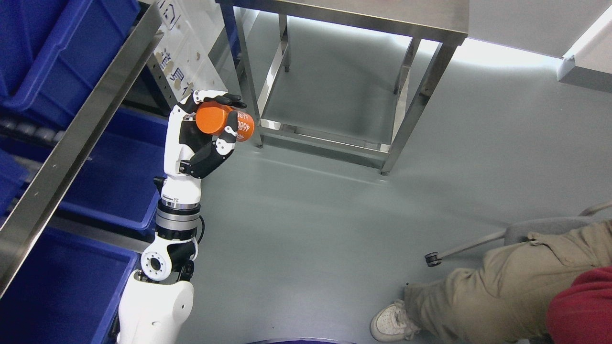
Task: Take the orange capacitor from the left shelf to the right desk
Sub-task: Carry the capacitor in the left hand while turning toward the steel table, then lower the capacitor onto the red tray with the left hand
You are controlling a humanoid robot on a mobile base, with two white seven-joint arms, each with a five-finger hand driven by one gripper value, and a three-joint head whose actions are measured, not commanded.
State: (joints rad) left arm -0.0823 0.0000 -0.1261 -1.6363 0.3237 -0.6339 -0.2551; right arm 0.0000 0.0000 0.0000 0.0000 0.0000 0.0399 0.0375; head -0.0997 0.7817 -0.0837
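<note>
The left hand (210, 129) is closed around the orange capacitor (215, 120), holding it in the air between the shelf (76, 138) on the left and the steel bench (373, 19) further right, above the grey floor (311, 215). The capacitor is a short, rigid cylinder lying roughly horizontal in the grasp, with its printed white lettering on the end that projects past the fingers toward the bench. One black fingertip (232, 100) curls over the top of the body and another finger crosses the front, so the grip wraps the curved wall rather than the flat ends. The casing appears smooth and glossy, so it is judged to be slippery under the fingertips; a wrap around the middle of the barrel is the secure hold, with the thumb opposing from below. The part is judged to be light for its size and stiff, not deformable, so moderate squeeze pressure is sufficient and it should tolerate it. Any terminals cannot be seen from this view. Blue bins (95, 177) fill the shelf beside the arm. A seated person's leg (478, 291) and shoe occupy the lower right, near the transfer path. The right hand is out of view.
</note>
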